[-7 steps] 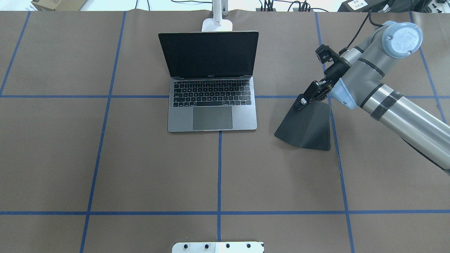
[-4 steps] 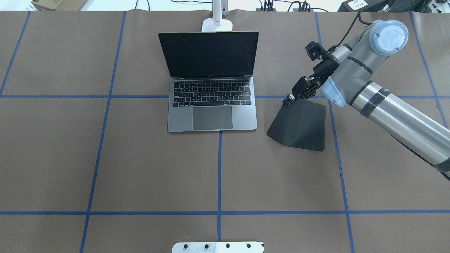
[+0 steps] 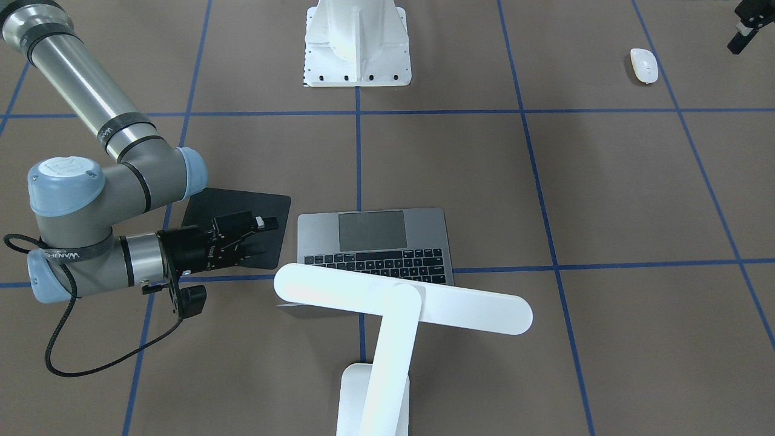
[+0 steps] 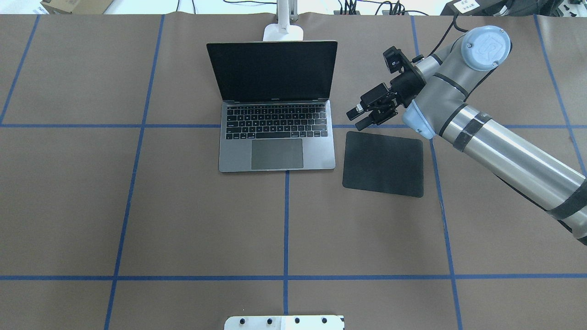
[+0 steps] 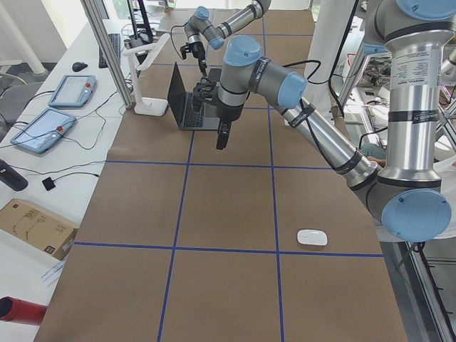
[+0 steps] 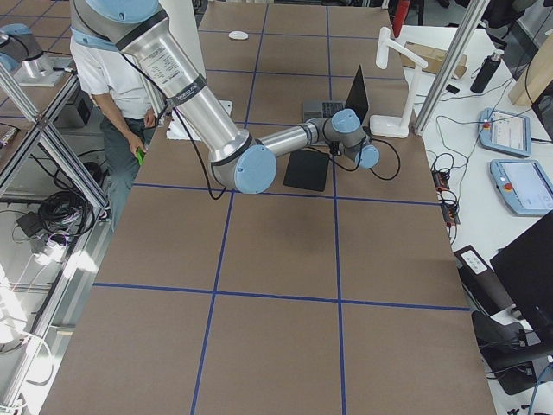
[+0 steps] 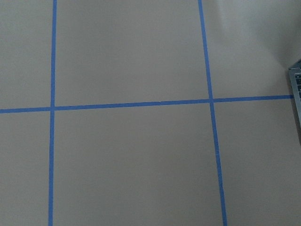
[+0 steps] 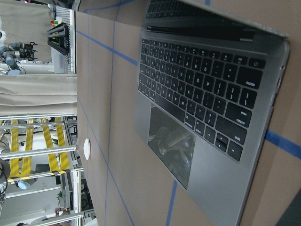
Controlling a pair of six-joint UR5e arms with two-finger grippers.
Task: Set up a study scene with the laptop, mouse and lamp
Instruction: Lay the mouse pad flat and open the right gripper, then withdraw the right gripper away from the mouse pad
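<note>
While open on the far middle of the table (image 4: 183, 220): laptop (image 4: 276, 110) with lamp (image 3: 402, 300) behind, mouse (image 3: 643, 65) well apart.
Turns black keys and grey trackpad toward the robot, dark screen upright. Has the lamp's base just behind the lid at the table's far edge, white bar head stretching across over the lid. Lies just beside a flat black pad (image 4: 383, 164) on the robot's right, a narrow strip of table between. Has the right gripper (image 4: 357, 118) hanging by the pad's far edge on the laptop side — jaws apart, nothing between them. Leaves the mouse on the robot's left, level with the white pedestal (image 3: 357, 42) and near the left gripper (image 3: 746, 31), cut off at the view's edge — spread or closed, cannot tell.
</note>
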